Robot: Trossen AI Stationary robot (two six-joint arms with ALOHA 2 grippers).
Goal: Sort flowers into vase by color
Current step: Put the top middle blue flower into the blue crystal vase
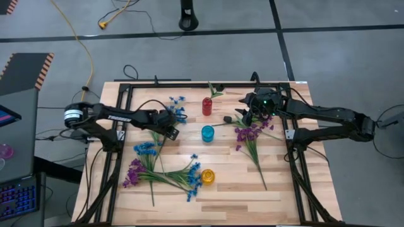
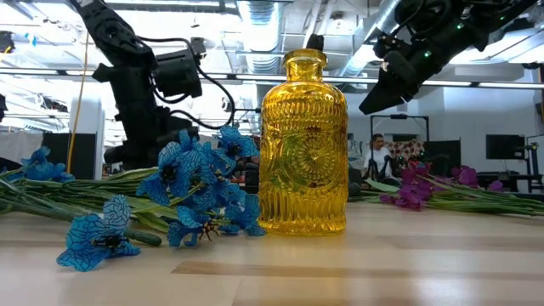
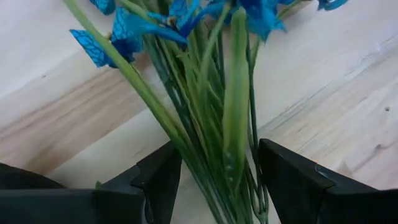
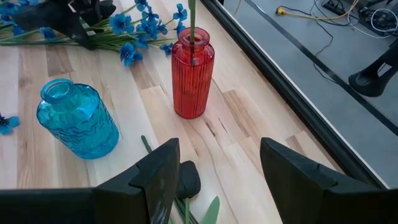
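While open, left end effector (image 3: 214, 180) straddles blue flowers (image 3: 205, 93).

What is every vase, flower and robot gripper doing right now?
red vase: upright, a green stem in its mouth
blue vase: upright, nothing in it
yellow vase: upright, no stem in its mouth
blue flowers: lying on the table, stems between the left gripper's fingers
purple flowers: lying on the table
left gripper: open around the blue flowers' stems
right gripper: open, above the table near the red vase
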